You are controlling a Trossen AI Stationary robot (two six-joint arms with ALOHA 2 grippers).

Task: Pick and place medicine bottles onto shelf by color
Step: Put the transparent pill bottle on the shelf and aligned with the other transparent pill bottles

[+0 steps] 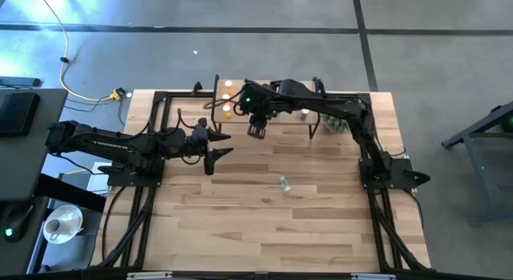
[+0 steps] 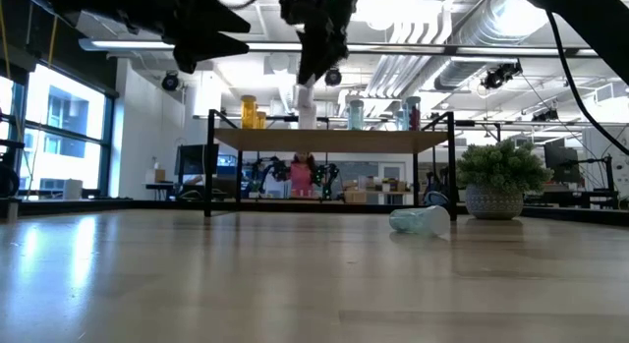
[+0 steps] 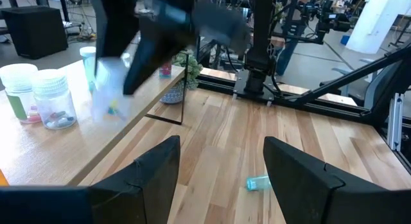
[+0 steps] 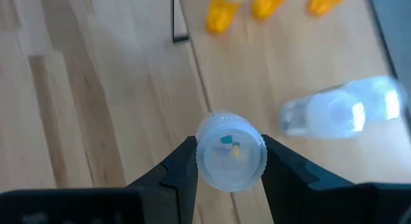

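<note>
Above the shelf (image 1: 264,103) edge, right gripper (image 4: 228,161) clamping a clear white-capped medicine bottle (image 4: 229,151), left gripper (image 3: 221,166) spread wide and empty over the table, blue bottle (image 1: 284,182) lying mid-table, no legible labels.

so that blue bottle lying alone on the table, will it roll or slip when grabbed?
Probably rolls: the blue bottle lies on its side on the bare wooden tabletop, and it looks round. Likely light, being small, translucent and seemingly near empty, so a nudge from one finger could send it skidding. Its smooth plastic may slip; closing across the body seems safer than pushing.
</note>
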